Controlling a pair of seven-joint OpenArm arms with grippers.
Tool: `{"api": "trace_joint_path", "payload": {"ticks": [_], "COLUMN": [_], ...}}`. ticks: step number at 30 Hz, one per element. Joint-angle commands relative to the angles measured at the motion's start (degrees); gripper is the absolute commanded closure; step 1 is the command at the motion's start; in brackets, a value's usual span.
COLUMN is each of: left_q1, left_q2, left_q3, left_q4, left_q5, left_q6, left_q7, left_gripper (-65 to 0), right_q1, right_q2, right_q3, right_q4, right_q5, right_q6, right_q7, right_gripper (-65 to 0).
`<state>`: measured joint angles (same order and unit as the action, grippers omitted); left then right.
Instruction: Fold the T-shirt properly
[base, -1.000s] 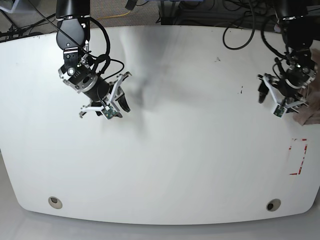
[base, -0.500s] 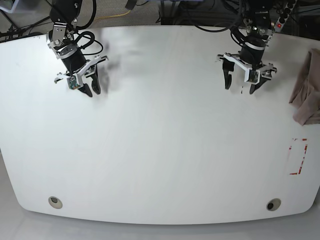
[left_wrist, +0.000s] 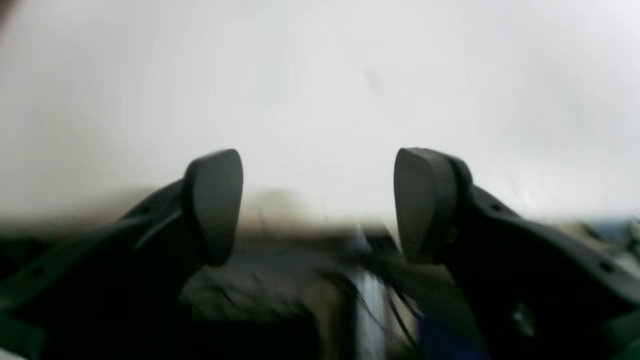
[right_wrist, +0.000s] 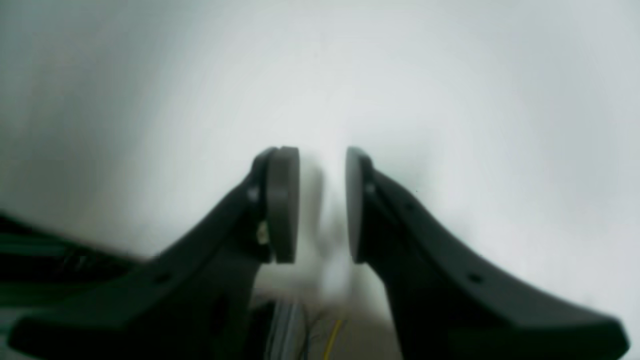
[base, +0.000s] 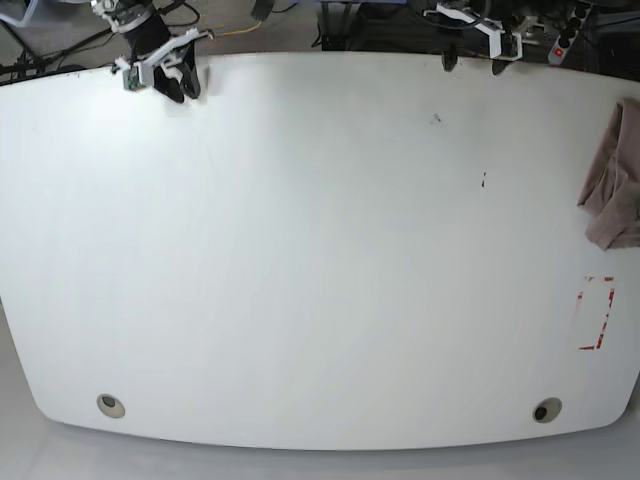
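Note:
The T-shirt (base: 612, 190) is a crumpled pinkish-brown heap at the right edge of the white table (base: 320, 260), partly cut off by the frame. My left gripper (base: 473, 65) hangs at the table's far edge, well away from the cloth. In the left wrist view, the left gripper (left_wrist: 318, 205) is wide open with only blurred table between its fingers. My right gripper (base: 185, 90) is at the far left corner. In the right wrist view, the right gripper (right_wrist: 322, 205) shows a narrow empty gap between its pads. Only the left wrist view shows the T-shirt, a blurred bit at the top left corner.
A red tape rectangle (base: 597, 313) marks the table near the right edge, below the cloth. Two round holes (base: 110, 404) (base: 546, 409) sit near the front edge. Small dark specks (base: 484, 180) dot the surface. Cables and gear lie behind the far edge.
Both arms have drawn back from over the table to its far edge. The left gripper left the T-shirt's side, and the cloth lies still at the right edge.

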<state>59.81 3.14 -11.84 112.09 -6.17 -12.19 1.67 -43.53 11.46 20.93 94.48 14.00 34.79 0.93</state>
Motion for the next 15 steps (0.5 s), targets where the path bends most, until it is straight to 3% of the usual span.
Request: {"api": "trace_joint_path", "payload": {"ticks": [1,5,9,15], "left_q1": [3.4,7.8,10.7,10.0], "left_q2": [-0.2,-0.8,-2.9,-5.3], "left_q3": [-0.8,-2.7,-2.6,-1.0], "left_q4": [1.0,0.5,-3.1,-13.2], "left_q5": [-3.2,-5.8,-6.5,-6.7], "left_q6": [-0.2,-0.4,-0.4,-0.4], "left_q7": [-1.7,-1.7,-1.7,-1.7], "left_gripper": [-43.3,-43.3,-43.2,-39.4], "right_q1": [-4.3,-10.2,-16.2,-20.9], "right_q2": [0.7,0.7,0.8,0.6], "right_q3": [0.5,0.2,0.0,-0.4], "right_q4": [1.5,1.4,0.3,-1.6], "right_q5": [2.6,2.8,2.7,2.4], "right_q6": [0.2,0.2,0.2,0.2], "right_q7": [1.3,1.6,5.4,7.3], "right_gripper": [-14.6,-14.6,-14.6,-14.6]}}
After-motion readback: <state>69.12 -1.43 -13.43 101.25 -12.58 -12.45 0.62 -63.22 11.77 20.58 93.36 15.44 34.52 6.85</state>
